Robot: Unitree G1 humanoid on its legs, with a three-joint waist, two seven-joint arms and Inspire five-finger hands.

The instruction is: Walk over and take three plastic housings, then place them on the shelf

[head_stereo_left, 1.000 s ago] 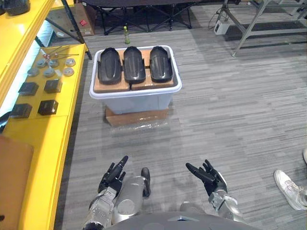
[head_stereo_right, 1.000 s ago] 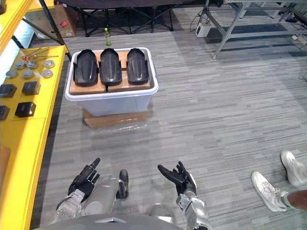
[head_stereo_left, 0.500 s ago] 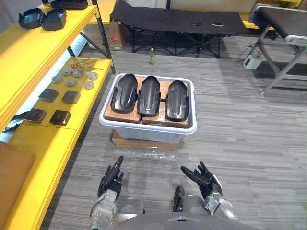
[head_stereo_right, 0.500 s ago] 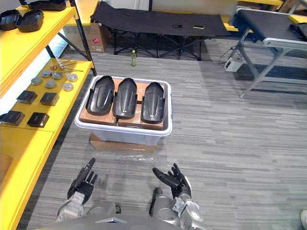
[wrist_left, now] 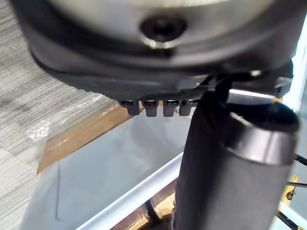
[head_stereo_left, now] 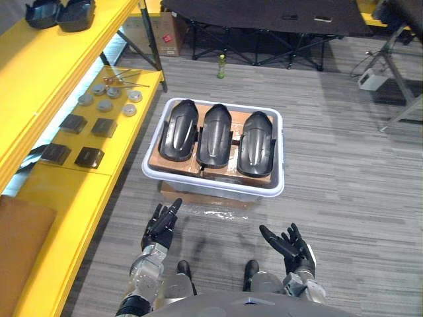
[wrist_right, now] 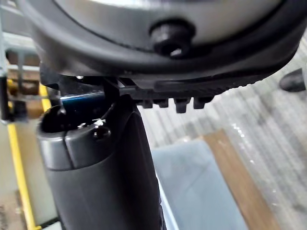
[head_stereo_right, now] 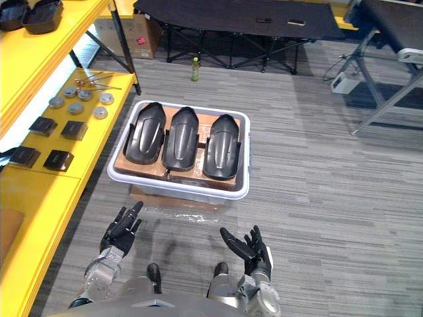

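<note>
**Left eye view:** 3 black plastic housings [head_stereo_left: 216, 135] lie side by side on brown board inside a white bin [head_stereo_left: 213, 189]. The bin stands on the floor, on a flat cardboard piece [head_stereo_left: 198, 197]. A yellow shelf [head_stereo_left: 79, 191] runs along the robot's left, near the bin. Its lower level carries grey discs [head_stereo_left: 106, 104] and small black blocks [head_stereo_left: 82, 125]. The left hand [head_stereo_left: 160, 228] and right hand [head_stereo_left: 291, 246] are held low in front of the bin, apart from it. The fingers of both are straight and spread, holding nothing.

**Right eye view:** 2 more dark housings [head_stereo_right: 30, 13] sit on the shelf's upper level. A green bottle [head_stereo_right: 195, 68] stands on the floor beyond the bin, near a black cot [head_stereo_right: 251, 16].

**Left wrist view:** past the left hand's thumb [wrist_left: 225, 167], the bin's pale wall and white rim show close by, with the cardboard under it. Nothing lies in the hand.

**Right wrist view:** past the right hand's thumb [wrist_right: 105, 163], the bin's wall and the cardboard show again. This hand is empty too.
</note>
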